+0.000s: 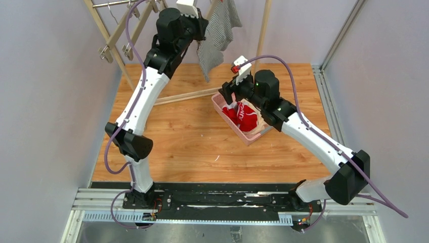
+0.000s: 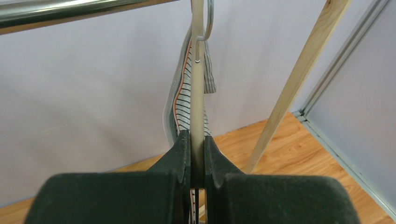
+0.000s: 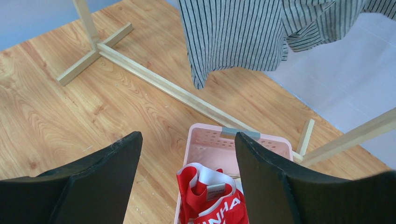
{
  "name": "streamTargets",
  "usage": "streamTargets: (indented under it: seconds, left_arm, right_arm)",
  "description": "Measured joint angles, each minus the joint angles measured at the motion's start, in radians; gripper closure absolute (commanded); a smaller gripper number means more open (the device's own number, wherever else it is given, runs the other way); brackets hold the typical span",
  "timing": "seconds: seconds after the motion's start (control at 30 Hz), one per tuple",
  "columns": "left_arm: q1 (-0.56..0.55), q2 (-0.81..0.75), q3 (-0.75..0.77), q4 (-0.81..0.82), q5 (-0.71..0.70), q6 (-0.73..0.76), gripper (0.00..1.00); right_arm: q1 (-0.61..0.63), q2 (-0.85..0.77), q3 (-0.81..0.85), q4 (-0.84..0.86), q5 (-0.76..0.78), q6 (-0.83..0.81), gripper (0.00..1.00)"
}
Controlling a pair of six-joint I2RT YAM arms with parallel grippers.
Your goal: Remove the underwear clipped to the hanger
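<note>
Red shorts point(image 3: 196, 191) lie in the pink basket point(image 3: 208, 147); above it the right gripper point(image 3: 187, 137) gapes wide; beyond it the left gripper point(image 2: 197, 138) pinches the hanger point(image 2: 197, 93) bearing striped shorts point(image 3: 233, 42).

The only writing I can make out is on the red shorts point(image 3: 212, 205) lying inside the pink basket point(image 3: 212, 148). Bold white capitals run along their red waistband, and in the right wrist view the letters "NHA" show clearly, with what may be an "I" before them and the rest of the word folded out of sight. A small grey tab point(image 3: 215, 189) sewn at the waistband, just above those letters, carries print too fine to read, and in the top view the same white lettering in the basket is only a blur.
</note>
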Motion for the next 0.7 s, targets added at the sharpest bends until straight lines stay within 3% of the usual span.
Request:
streamTargets:
  seconds: [0.33, 0.7]
  left_arm:
    - [0.000, -0.090, -0.109, 0.037, -0.022, 0.027, 1.00]
    - [0.000, -0.273, -0.358, 0.090, -0.035, 0.068, 1.00]
  right_arm:
    - [0.000, -0.006, -0.051, 0.007, 0.008, 0.005, 0.25]
    - [0.000, -0.006, -0.069, 0.019, 0.007, 0.019, 0.24]
